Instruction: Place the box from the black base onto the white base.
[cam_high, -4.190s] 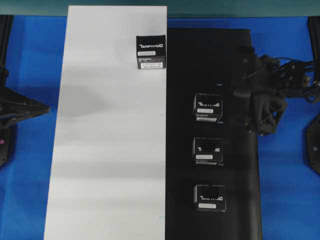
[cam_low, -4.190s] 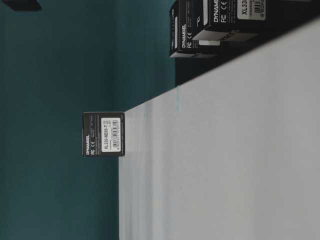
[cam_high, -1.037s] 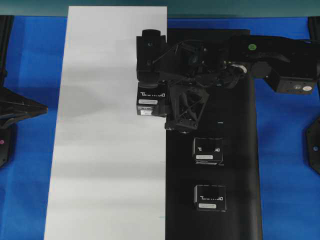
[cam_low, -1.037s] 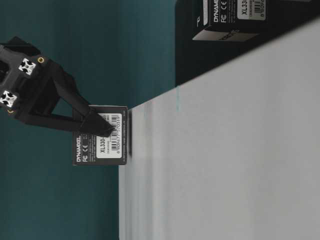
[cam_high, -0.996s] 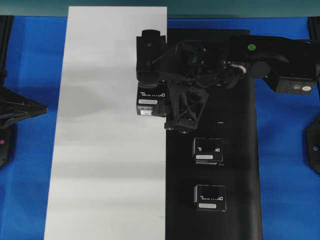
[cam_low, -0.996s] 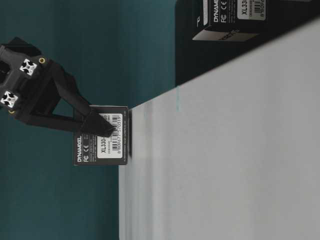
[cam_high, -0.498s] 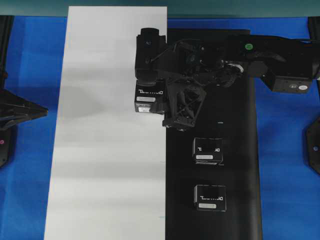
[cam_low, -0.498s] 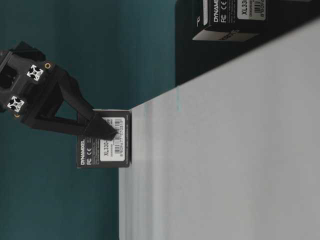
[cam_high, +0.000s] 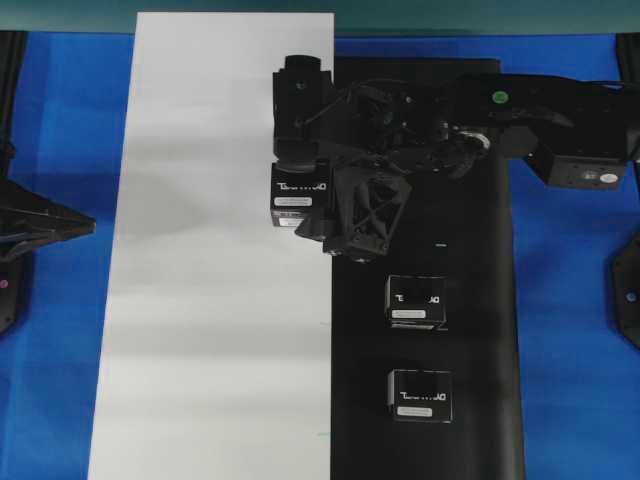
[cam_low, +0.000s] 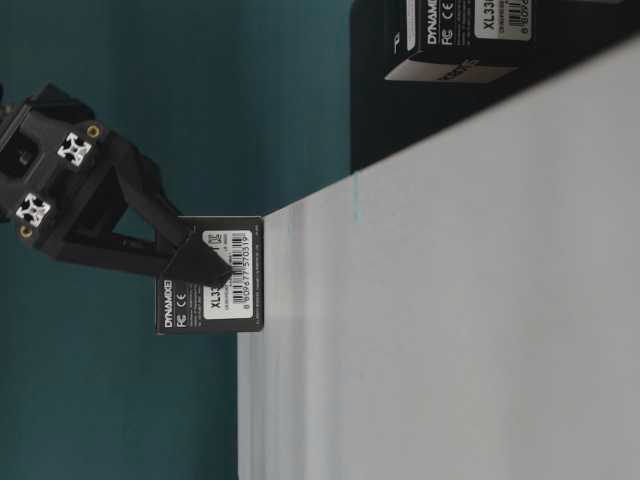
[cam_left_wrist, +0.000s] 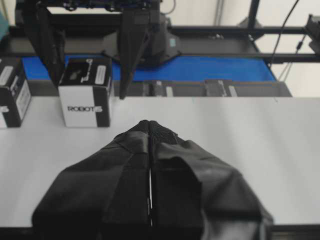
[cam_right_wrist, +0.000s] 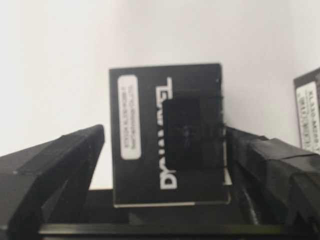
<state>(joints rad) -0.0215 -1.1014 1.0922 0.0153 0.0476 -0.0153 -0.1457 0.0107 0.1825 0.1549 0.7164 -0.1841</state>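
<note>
The box (cam_high: 298, 190) rests on the white base (cam_high: 200, 300) near its right edge, between the fingers of my right gripper (cam_high: 302, 198). In the right wrist view the box (cam_right_wrist: 167, 150) sits between the jaws (cam_right_wrist: 165, 137) with slivers of white board on both sides, so the gripper is open around it. The table-level view shows the box (cam_low: 210, 275) on the board with a finger (cam_low: 195, 262) in front. Two more boxes (cam_high: 416, 302) (cam_high: 421, 394) stand on the black base (cam_high: 480, 350). My left gripper (cam_left_wrist: 150, 122) is shut and empty.
Another box stands on the white base just behind the placed one, at the right wrist view's edge (cam_right_wrist: 307, 110) and in the left wrist view (cam_left_wrist: 12, 97); my right wrist hides it overhead. Blue table (cam_high: 570, 380) flanks both bases.
My right arm has carried a box from the black base to the white base. In the last second the box sank onto the board. The left arm stayed still.
</note>
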